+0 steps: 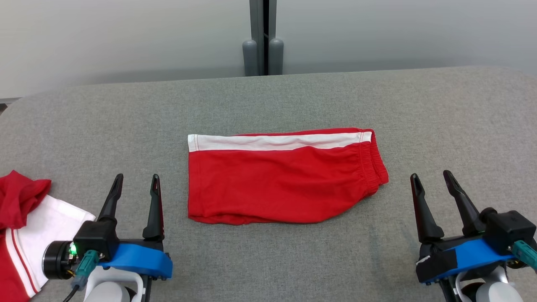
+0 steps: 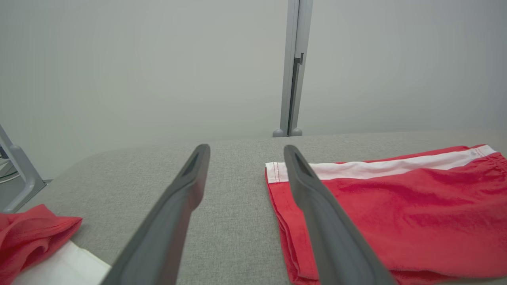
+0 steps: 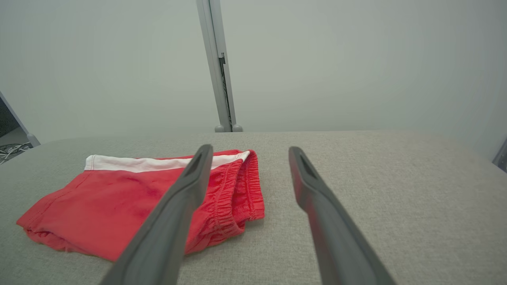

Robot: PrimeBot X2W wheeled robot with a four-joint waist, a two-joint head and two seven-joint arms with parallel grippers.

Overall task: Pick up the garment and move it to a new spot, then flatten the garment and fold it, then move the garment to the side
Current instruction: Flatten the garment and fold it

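Head view: we see folded red fabric shorts with a white side stripe [image 1: 285, 184] lying flat on the grey woven-cloth worktop [image 1: 293, 100], between our left hand [image 1: 137, 178] and right hand [image 1: 431, 175], both spread wide, empty.

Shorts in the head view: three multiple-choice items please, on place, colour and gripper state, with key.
1. The shorts lie: A. on the table between left gripper and right gripper; B. hanging off the edge; C. on the floor.
2. Their stripe is: A. blue; B. white; C. black.
3. The grippers are: A. both shut; B. both open, empty; C. both gripping cloth.
Key: 1 A, flat mid-table between them; 2 B, white band along the far edge; 3 B, jaws apart, clear of cloth.
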